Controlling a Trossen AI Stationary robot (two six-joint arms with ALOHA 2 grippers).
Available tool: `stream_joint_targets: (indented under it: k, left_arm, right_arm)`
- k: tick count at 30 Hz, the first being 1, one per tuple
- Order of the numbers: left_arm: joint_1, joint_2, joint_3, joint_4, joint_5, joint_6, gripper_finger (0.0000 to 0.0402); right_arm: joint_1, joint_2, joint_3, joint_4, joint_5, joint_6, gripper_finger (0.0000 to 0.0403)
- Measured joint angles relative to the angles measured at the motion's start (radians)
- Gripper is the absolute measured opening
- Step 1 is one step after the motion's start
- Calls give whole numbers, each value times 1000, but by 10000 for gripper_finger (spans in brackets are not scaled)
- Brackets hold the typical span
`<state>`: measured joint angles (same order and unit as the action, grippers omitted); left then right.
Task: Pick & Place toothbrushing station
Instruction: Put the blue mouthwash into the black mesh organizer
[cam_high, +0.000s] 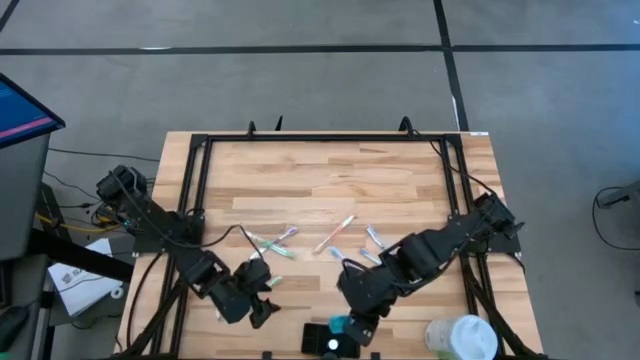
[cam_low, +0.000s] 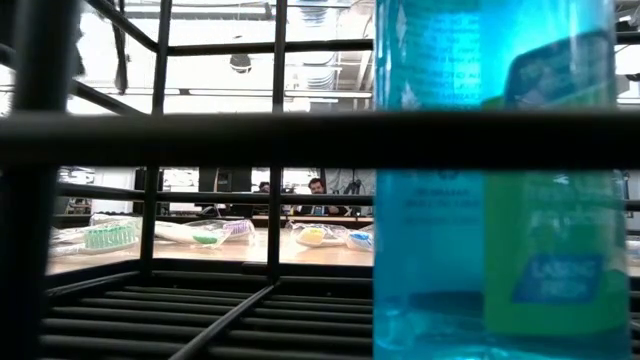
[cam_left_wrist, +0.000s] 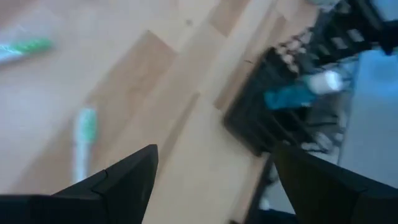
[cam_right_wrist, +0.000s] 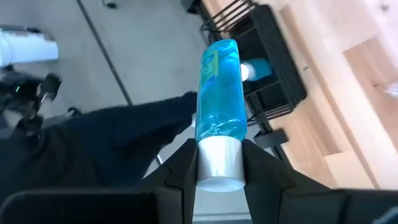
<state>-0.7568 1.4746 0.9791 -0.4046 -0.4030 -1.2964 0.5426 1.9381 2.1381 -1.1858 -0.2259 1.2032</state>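
While both arms reach over the near edge of the wooden tabletop (cam_high: 330, 170) | left hand (cam_high: 262, 312) hangs with fingers spread apart, holding nothing | toothbrushes (cam_high: 285, 240) lie scattered mid-table | right hand (cam_right_wrist: 219, 163) is clamped on the silver cap of a blue bottle (cam_right_wrist: 217, 93), above the black toothbrushing station (cam_high: 318, 338) at the near edge.

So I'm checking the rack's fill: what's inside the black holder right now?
Inside the black holder lies one teal bottle with a white cap. The blue bottle in the right gripper covers part of it.
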Motion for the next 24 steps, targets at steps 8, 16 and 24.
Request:
stream_joint_targets:
  k: [8, 16, 24]
  left_arm:
    - [-53, 135, 22, 305, -7, -16, 296]
    - [-107, 287, 123, 319, -50, -82, 172]
    - [-118, 378, 124, 374, -11, -166, 8]
  right_arm:
    - [29, 35, -1, -54, 36, 20, 93]
    - [45, 75, 1, -6, 25, 17, 93]
    - [46, 80, -11, 11, 42, 25, 93]
